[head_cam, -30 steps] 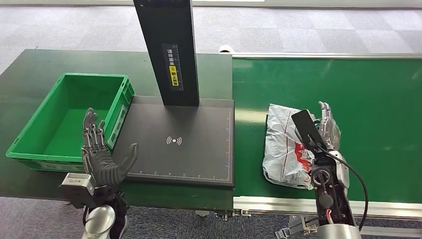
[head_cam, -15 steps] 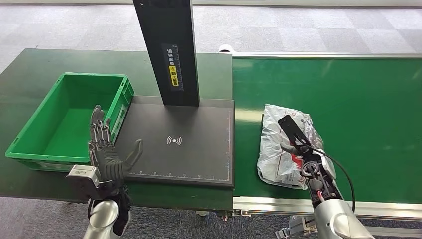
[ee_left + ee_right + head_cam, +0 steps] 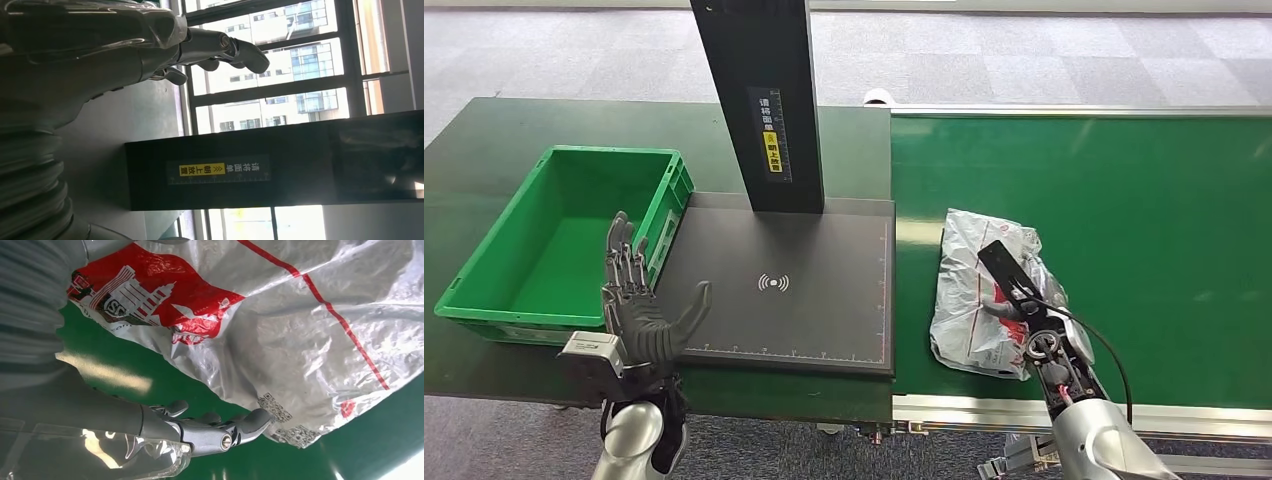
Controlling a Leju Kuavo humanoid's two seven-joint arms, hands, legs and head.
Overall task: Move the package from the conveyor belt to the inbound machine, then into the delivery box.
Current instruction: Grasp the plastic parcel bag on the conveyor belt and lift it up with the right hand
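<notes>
Our right hand (image 3: 1024,305) lowers onto the package (image 3: 974,290) on the conveyor belt (image 3: 1124,220); at nine o'clock lie the inbound machine (image 3: 784,290) and delivery box (image 3: 484,285), beside our left hand (image 3: 639,310), fingers spread.

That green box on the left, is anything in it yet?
Empty, as far as the head view shows: the green box shows only bare floor inside. The package lies on the conveyor belt.

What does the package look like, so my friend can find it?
Look at the long green conveyor belt on the right. Near its front edge lies a crinkly silver-white plastic package with red print, under the right robot hand. Nothing else on the belt is shiny and wrinkled.
</notes>
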